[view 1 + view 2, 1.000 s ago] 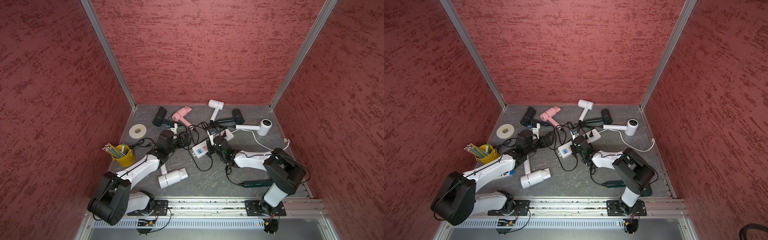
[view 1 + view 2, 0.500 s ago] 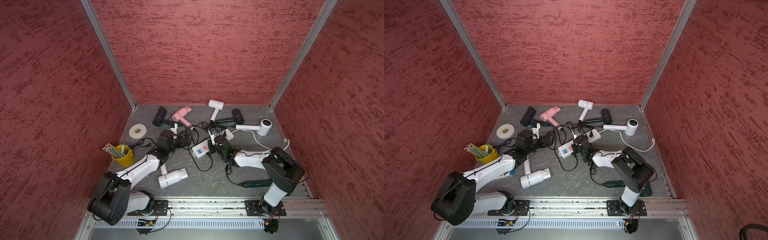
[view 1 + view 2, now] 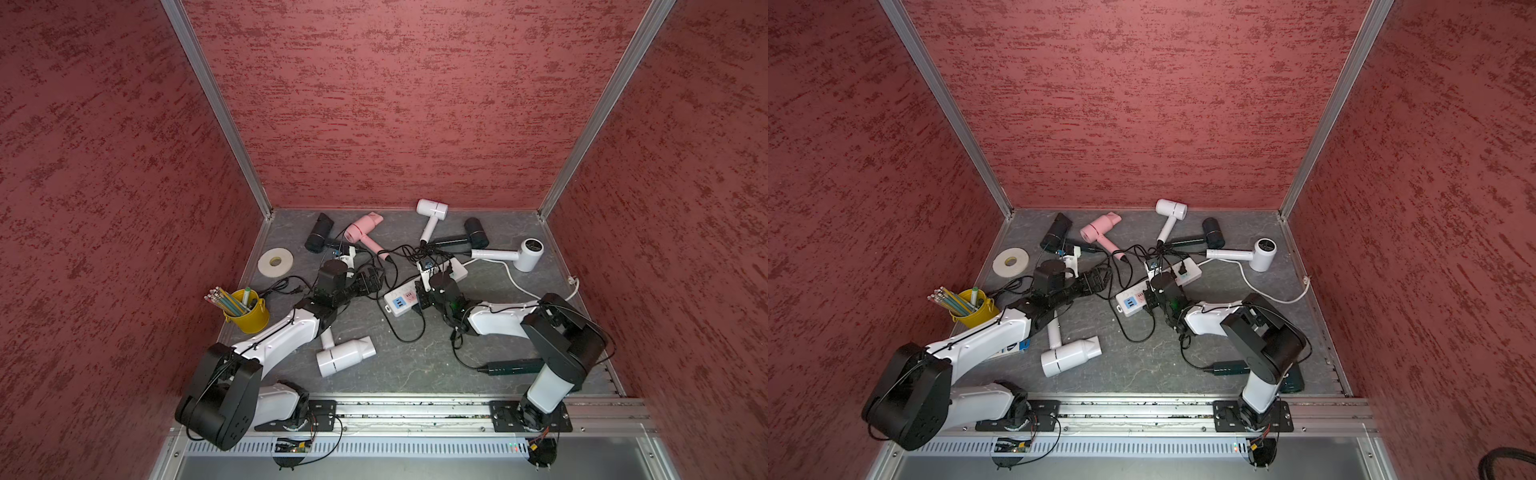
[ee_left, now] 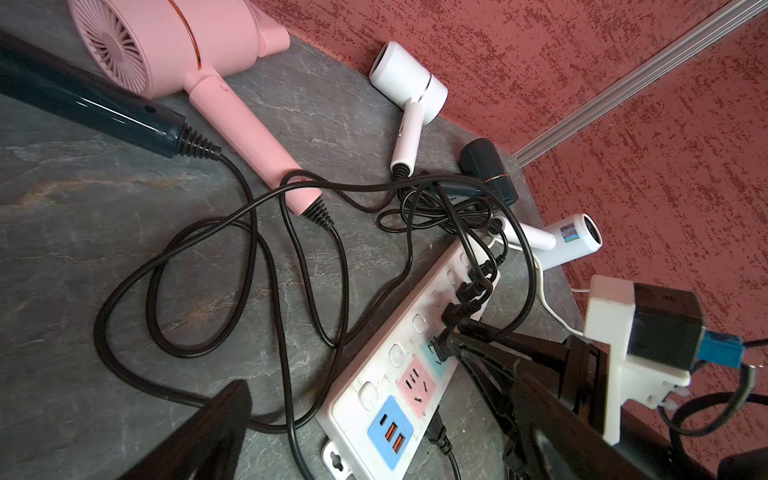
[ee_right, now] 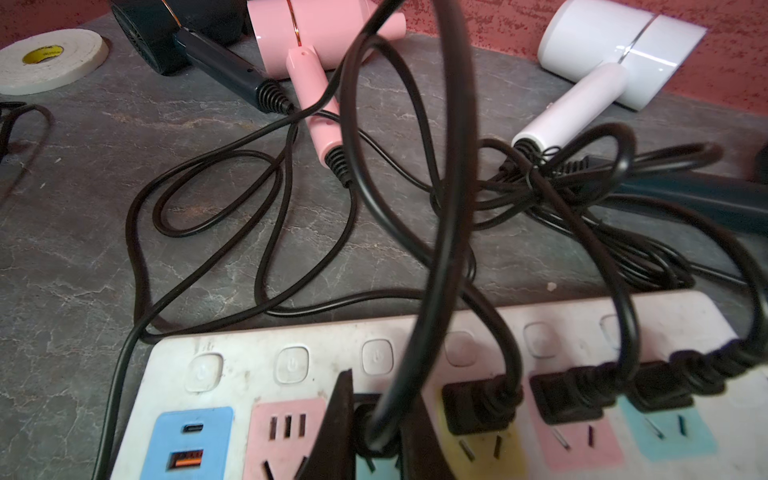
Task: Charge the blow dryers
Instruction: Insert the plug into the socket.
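You've got the L gripper (image 3: 369, 281) sitting just left of the power strip (image 3: 455, 270). Its jaws are spread as wide as they go, w/ nothing in them. Prob. standby: it's low over the cord tangle (image 3: 409, 251) and clear of the other arm.

Next right, your R gripper (image 5: 378, 436) is pinched nearly shut on a black plug (image 5: 368, 415), right at the strip's teal socket (image 5: 370, 469). The plug's cord (image 5: 451, 187) loops up past the fingers (image 5: 336, 428). The grip is on the plug body, not the cord, which reads as a push-in. Prongs are hidden, so can't tell if it's seated.

Blow dryers, L to R:
- black dryer (image 3: 319, 232) and pink dryer (image 3: 363, 226) at the back
- white dryer (image 3: 345, 355) up front by the L arm
- 2nd white dryer (image 3: 432, 210) at the back wall
- 2nd black dryer (image 3: 476, 230)
- 3rd white dryer (image 3: 530, 253) far right
- dark green dryer (image 3: 511, 365), partly under the R arm

The back ones' handles mostly point in at the strip, likely so the cords reach. A loose plug (image 3: 296, 289) lies near the yellow bucket (image 3: 249, 322), well apart from the strip. Can't tell whose it is.

Containers: the bucket stands upright and holds pencils (image 3: 222, 298) plus a green-capped marker (image 3: 247, 289). It's not part of the job.

Strip sockets, L to R in the R wrist view:
- USB block (image 5: 189, 440): empty
- pink socket (image 5: 286, 428): free
- teal: has the gripped plug
- next three: seated plugs (image 5: 478, 403), one each
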Robot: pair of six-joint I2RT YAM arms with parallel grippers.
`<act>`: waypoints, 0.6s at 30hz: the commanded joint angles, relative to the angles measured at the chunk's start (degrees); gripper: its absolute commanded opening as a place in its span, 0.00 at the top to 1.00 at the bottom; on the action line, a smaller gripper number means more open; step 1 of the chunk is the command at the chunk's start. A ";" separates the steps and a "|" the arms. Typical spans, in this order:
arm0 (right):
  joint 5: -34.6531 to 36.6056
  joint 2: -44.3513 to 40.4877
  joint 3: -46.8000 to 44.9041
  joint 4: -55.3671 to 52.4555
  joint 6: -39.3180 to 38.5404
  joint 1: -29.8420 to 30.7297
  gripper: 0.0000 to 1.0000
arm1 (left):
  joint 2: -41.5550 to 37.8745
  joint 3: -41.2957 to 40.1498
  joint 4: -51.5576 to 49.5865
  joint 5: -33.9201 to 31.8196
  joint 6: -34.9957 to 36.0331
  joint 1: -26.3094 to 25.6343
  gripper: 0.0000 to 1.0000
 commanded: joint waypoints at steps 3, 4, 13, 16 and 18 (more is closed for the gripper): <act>-0.85 1.04 -0.79 -0.81 0.78 -0.12 1.00 | 0.31 -0.63 1.44 0.77 1.25 0.37 0.00; -0.55 0.98 -0.89 -0.98 0.82 -0.17 1.00 | 0.30 -0.75 1.44 0.77 1.23 0.37 0.00; 3.71 -0.37 -1.99 -2.90 1.84 -0.17 1.00 | 0.22 -0.71 1.62 0.95 1.24 0.28 0.00; 3.80 -0.14 -1.92 -3.28 2.05 -0.17 1.00 | 0.27 -0.78 1.70 0.97 1.21 0.28 0.00; 3.38 0.38 -1.90 -3.35 2.28 -0.17 1.00 | 0.31 -0.78 1.83 1.03 1.24 0.23 0.00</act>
